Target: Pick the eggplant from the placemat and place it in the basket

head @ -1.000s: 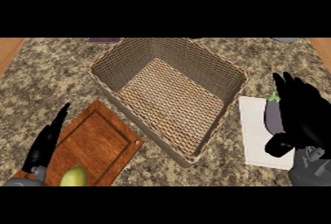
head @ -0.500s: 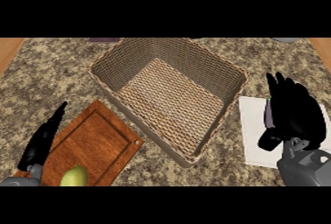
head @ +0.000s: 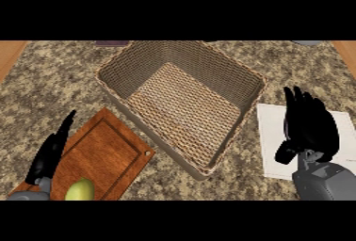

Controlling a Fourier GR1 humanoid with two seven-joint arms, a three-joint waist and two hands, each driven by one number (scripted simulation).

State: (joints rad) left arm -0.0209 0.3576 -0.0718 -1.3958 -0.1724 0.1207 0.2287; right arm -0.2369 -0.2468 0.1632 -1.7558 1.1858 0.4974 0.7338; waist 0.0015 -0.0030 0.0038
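The woven basket (head: 256, 84) stands at the middle of the counter, with nothing in it. To its right lies the white placemat (head: 271, 127). My right hand (head: 309, 129) hovers flat over the placemat, fingers straight and pointing away, thumb out to the left, open. I can see only a thin sliver of the eggplant; the right hand covers the rest. My left hand (head: 49, 155) rests edge-on at the lower left, fingers up, open and holding nothing.
A wooden cutting board (head: 104, 150) lies left of the basket with a yellow-green fruit (head: 80, 190) on its near end. A purple item (head: 111, 43) and a grey item (head: 306, 42) peek in at the counter's far edge.
My right hand has drawn back toward the near edge and a little left over the placemat. The eggplant's purple tip showed beside it a second ago and is now almost covered. The left hand has not moved.
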